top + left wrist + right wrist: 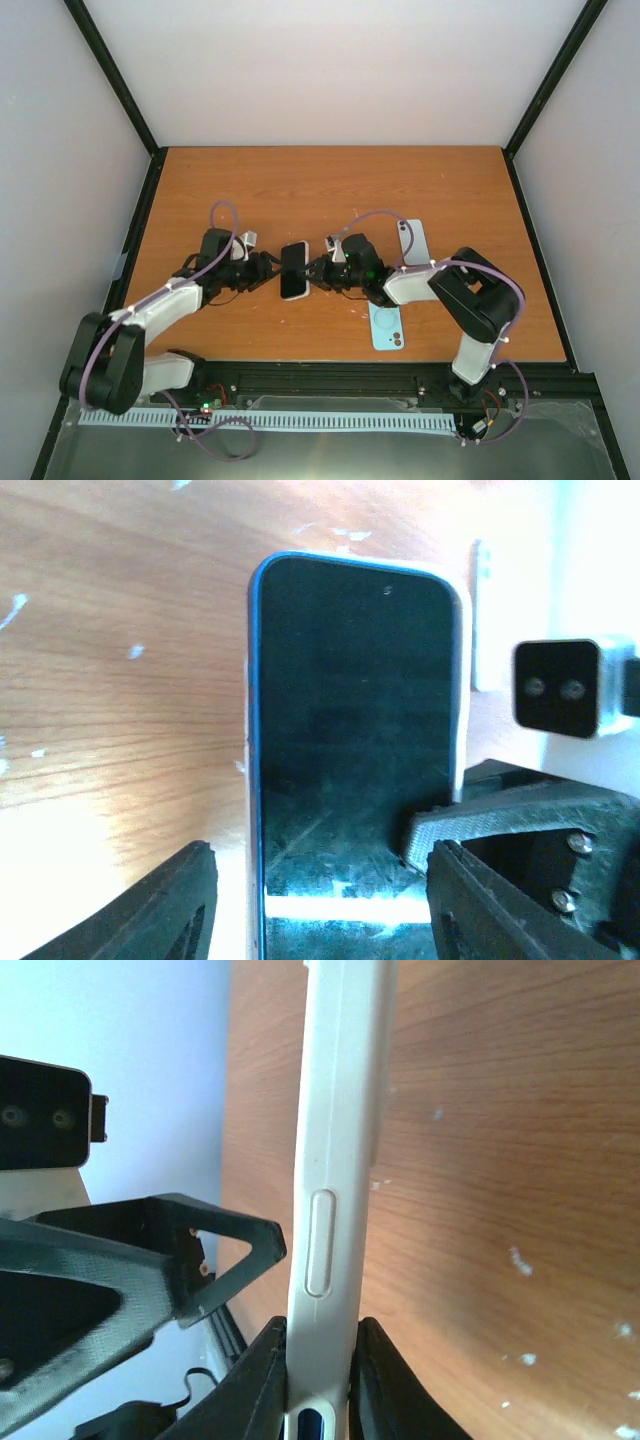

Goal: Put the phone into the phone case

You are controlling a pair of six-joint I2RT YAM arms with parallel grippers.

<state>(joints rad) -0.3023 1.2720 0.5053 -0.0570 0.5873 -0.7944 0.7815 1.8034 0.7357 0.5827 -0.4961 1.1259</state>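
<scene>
Phone sits in a white case, held off the table near its middle. Your right gripper, at 3 o'clock of it, pinches the case's edge. Your left gripper straddles it from 9 o'clock; it does not grip. A light-blue case lies at 5 o'clock

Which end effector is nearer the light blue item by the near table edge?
Right. The right end effector sits left of the item, farther back; left end effector is beyond the held phone.
</scene>
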